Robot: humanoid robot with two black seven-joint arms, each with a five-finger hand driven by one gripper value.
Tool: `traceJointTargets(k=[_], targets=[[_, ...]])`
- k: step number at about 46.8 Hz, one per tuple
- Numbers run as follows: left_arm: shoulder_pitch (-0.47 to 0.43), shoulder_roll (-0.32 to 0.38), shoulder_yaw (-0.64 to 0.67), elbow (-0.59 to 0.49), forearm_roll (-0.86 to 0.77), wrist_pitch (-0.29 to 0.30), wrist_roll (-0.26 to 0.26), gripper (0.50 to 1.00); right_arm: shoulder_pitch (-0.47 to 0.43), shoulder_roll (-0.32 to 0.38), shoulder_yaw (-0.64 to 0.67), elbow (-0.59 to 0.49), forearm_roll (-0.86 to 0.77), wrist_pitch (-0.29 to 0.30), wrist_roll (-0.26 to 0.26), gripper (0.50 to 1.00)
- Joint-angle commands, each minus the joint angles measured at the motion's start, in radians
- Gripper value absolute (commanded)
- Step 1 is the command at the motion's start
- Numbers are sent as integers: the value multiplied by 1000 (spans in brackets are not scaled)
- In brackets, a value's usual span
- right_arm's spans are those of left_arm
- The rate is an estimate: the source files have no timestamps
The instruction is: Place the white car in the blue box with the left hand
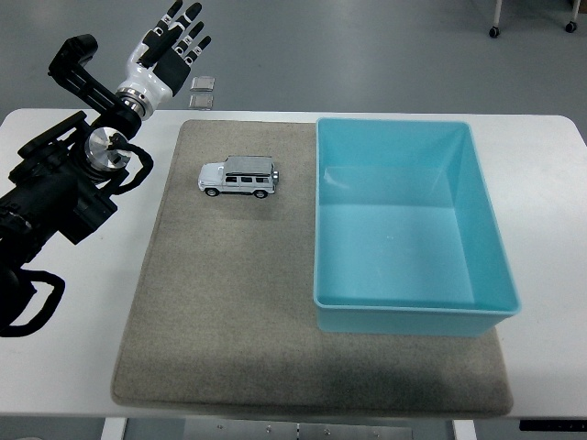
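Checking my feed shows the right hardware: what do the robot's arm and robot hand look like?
Only the left arm shows: bulky black segments with a black cable loop and a round silver metal joint. The left robot hand has a white palm shell, black five-finger digits with white bands, and a silver wrist ring. The right arm is out of view.

Bright, even overhead light w/ soft shadows under blue box (pixel 408 215) & car (pixel 238 177); sharp focus.

White car (pixel 238 177), light blue box (pixel 408 226), grey mat (pixel 220 293), white table (pixel 73 367).
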State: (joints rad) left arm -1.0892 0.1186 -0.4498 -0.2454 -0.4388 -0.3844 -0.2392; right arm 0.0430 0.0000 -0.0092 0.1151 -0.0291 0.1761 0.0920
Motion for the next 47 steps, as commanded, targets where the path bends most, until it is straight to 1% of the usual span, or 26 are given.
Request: traceJointTargets(k=[1, 47], targets=[[0, 0, 0, 0, 2, 1, 0, 1000, 0, 0, 0, 0, 0, -1, 0, 936], [2, 6, 0, 12, 0, 5, 0, 1000, 0, 0, 0, 0, 0, 0, 0, 936]])
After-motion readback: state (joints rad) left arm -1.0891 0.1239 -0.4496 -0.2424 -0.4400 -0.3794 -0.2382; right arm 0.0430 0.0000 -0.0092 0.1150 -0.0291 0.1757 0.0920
